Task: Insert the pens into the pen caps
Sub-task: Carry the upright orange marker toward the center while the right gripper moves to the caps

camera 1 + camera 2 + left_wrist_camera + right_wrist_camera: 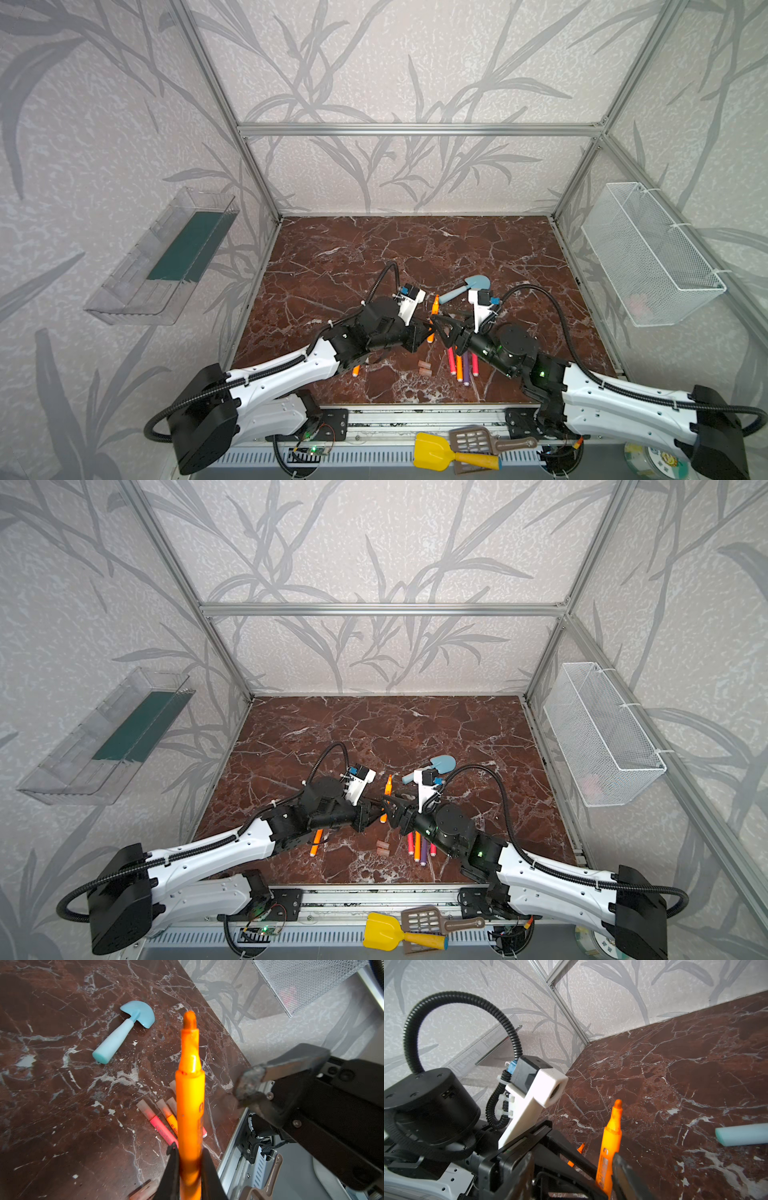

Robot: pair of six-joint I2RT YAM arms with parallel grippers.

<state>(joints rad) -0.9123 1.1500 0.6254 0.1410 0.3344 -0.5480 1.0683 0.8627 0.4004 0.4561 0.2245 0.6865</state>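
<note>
Left gripper (190,1153): jaws clamped on an uncapped orange pen (190,1093) at the centre of both top views. Right gripper (573,1165): jaws parted on either side of the same pen, one finger clear of it. Just below centre, four capped pens (461,365) and two loose pen caps (424,368) lie on the table (374,249).

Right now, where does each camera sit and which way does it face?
Top views: high in front, looking down on the marble table; left arm and right arm show.
Left wrist: behind the left tool, looking along its orange pen.
Right wrist: behind the right tool, facing the left arm.
All share the orange pen.
</note>
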